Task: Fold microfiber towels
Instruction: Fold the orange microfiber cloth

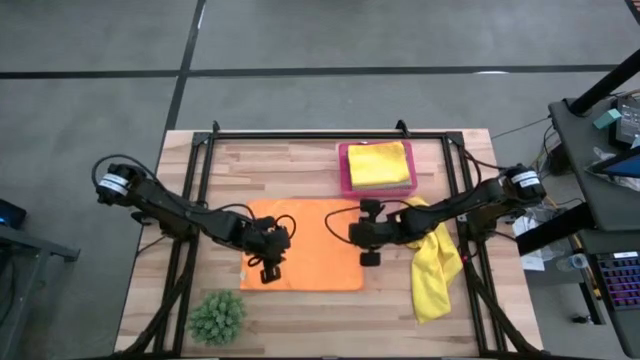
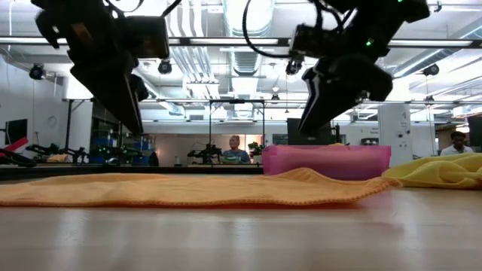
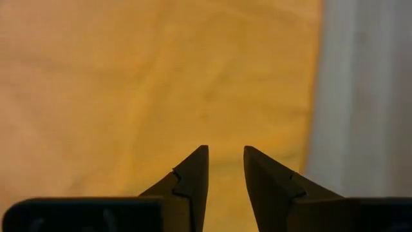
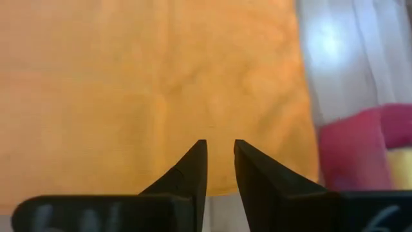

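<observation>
An orange towel (image 1: 305,245) lies spread flat on the middle of the table; it also shows in the low view (image 2: 188,190). My left gripper (image 1: 268,272) hangs above the towel's near left part, fingers a little apart and empty (image 3: 226,161). My right gripper (image 1: 369,252) hangs above the towel's right edge, fingers a little apart and empty (image 4: 221,154). In the low view both grippers are clear of the cloth. A yellow towel (image 1: 435,265) lies crumpled at the right. Another yellow towel (image 1: 378,163) lies folded in the pink tray (image 1: 344,172).
The pink tray stands at the table's far edge, right of the middle. A spiky green plant ball (image 1: 217,315) sits at the near left corner. Black frame rails (image 1: 195,180) run along the table's left and right sides. Bare wood shows between the orange towel and the near edge.
</observation>
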Controlling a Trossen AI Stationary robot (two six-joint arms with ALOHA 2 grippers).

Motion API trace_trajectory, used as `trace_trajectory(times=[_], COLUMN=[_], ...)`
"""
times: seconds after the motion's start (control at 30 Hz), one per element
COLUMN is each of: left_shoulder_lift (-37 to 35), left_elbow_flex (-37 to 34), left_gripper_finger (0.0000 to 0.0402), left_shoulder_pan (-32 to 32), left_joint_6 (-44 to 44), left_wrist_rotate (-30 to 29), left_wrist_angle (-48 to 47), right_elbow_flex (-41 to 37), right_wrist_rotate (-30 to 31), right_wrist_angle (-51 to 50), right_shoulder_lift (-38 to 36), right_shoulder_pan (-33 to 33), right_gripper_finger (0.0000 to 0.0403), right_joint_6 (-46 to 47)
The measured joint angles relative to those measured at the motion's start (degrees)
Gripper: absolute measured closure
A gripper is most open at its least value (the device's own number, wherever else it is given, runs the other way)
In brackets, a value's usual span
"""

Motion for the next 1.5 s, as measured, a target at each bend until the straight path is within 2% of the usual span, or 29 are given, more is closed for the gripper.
trace_trajectory(times=[0.17, 0.3, 0.53, 0.67, 0.77, 0.87, 0.97, 1.23, 1.33, 1.5], left_shoulder_lift=[0.00, 0.48, 3.47, 6.11, 8.40, 10.29, 11.58, 14.39, 15.64, 18.56], left_elbow_flex=[0.98, 2.56, 8.66, 14.29, 17.27, 17.59, 17.24, 14.56, 13.66, 13.66], left_gripper_finger=[0.0318, 0.0318, 0.0318, 0.0318, 0.0318, 0.0316, 0.0300, 0.0209, 0.0188, 0.0183], left_shoulder_pan=[-0.02, -2.06, -9.55, -14.45, -17.65, -19.68, -20.25, -20.22, -20.22, -19.99], left_joint_6=[-2.43, -6.67, -5.10, -4.63, -6.04, -8.28, -9.05, -9.10, -9.05, -9.03], left_wrist_rotate=[7.31, 8.29, 1.06, -3.87, -4.35, -4.35, -3.31, -1.78, -1.65, -1.46], left_wrist_angle=[0.20, 0.12, -2.45, -12.20, -18.85, -20.46, -21.97, -22.54, -22.50, -22.29], right_elbow_flex=[0.00, -0.06, -2.93, -3.50, -3.58, -3.58, -3.58, -4.23, -5.90, -8.93], right_wrist_rotate=[0.42, 0.48, 0.48, 0.40, -2.49, -6.48, -7.13, -7.33, -7.25, -7.55], right_wrist_angle=[0.41, 3.27, 15.66, 17.53, 17.32, 17.54, 17.41, 17.51, 17.97, 23.10], right_shoulder_lift=[-0.02, -0.02, -0.02, -0.02, -0.02, -0.02, -0.02, 0.00, 0.28, 2.92], right_shoulder_pan=[4.03, 7.13, 10.37, 11.00, 11.22, 11.46, 11.95, 13.67, 13.83, 13.83], right_gripper_finger=[0.0334, 0.0334, 0.0335, 0.0339, 0.0337, 0.0319, 0.0288, 0.0206, 0.0192, 0.0188], right_joint_6=[-0.66, -1.90, -4.64, -2.13, 1.72, 3.14, 4.45, 8.20, 9.54, 11.53])
